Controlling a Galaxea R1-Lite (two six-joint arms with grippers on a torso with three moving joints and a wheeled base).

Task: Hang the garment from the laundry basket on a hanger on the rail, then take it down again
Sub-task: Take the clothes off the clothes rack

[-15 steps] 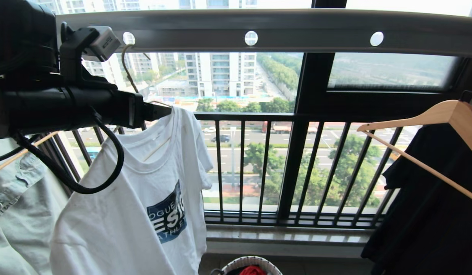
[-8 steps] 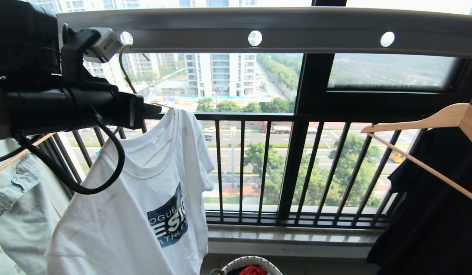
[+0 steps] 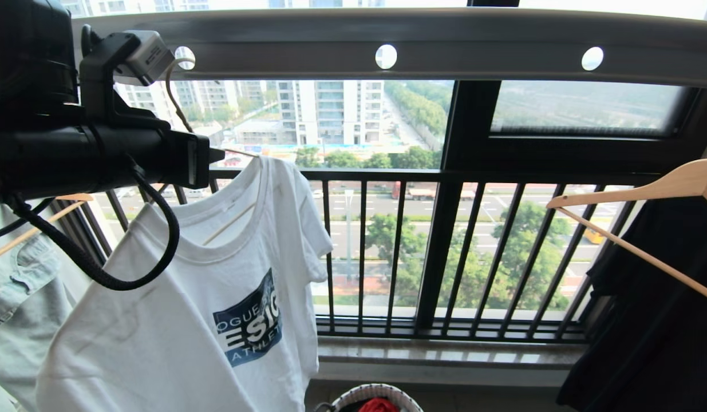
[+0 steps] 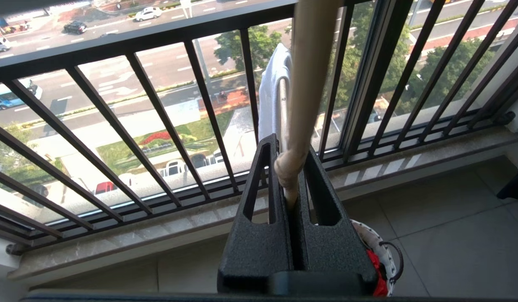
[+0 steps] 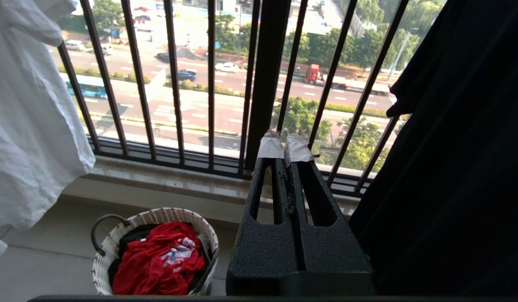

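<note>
The left gripper (image 4: 290,184) is raised just under the rail (image 3: 445,43), near its left end, with its jaws clamped narrowly on the neck of the hanger (image 4: 309,75). The hanger's hook sits in the rail's leftmost visible hole, and the garment (image 3: 204,309) hangs from it beside a pale denim garment (image 3: 15,303). The right gripper (image 5: 284,149) is closed on nothing, low by the window railing (image 5: 267,84). The laundry basket (image 5: 112,247) stands on the floor below the window sill, holding a red cloth (image 5: 156,260).
</note>
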